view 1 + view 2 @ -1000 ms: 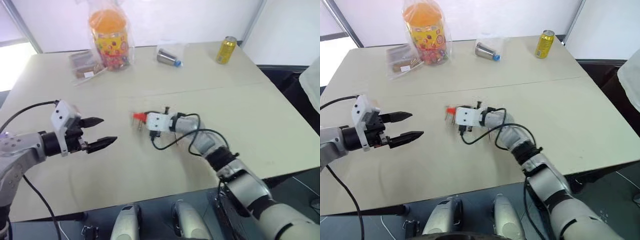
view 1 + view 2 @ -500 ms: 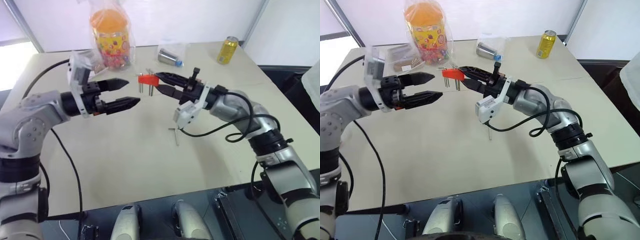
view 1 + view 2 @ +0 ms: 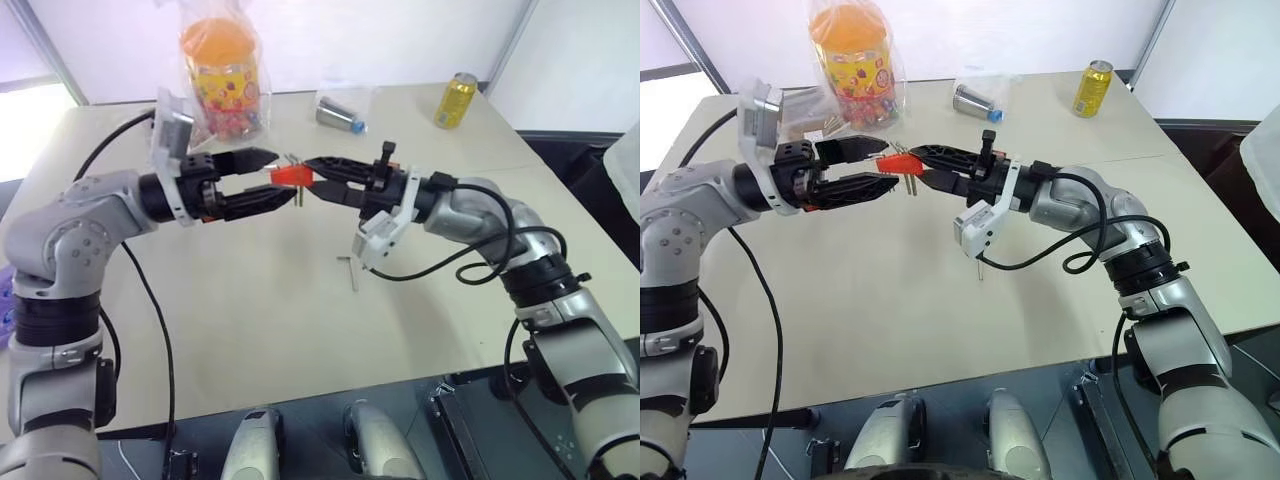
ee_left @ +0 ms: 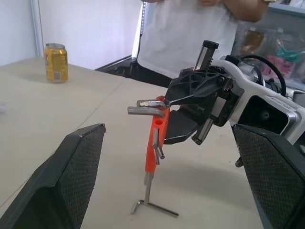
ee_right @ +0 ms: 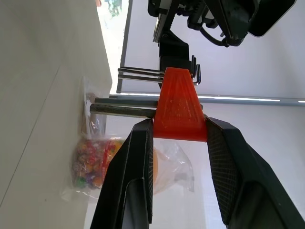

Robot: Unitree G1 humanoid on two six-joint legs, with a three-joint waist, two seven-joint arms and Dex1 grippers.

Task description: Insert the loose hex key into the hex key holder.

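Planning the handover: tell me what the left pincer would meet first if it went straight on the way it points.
Most likely the hex key holder, held up off the table in the right pincer. It sits directly ahead between the open left pincer's fingers; how close is hard to judge.

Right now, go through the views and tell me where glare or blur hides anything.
Left eye view: window glare washes out the table edge; the loose hex key stays readable. Left wrist view: the near claw fingers are large and soft, the red holder sharp. Right wrist view: bright backlight behind the holder, the candy bag blurred.
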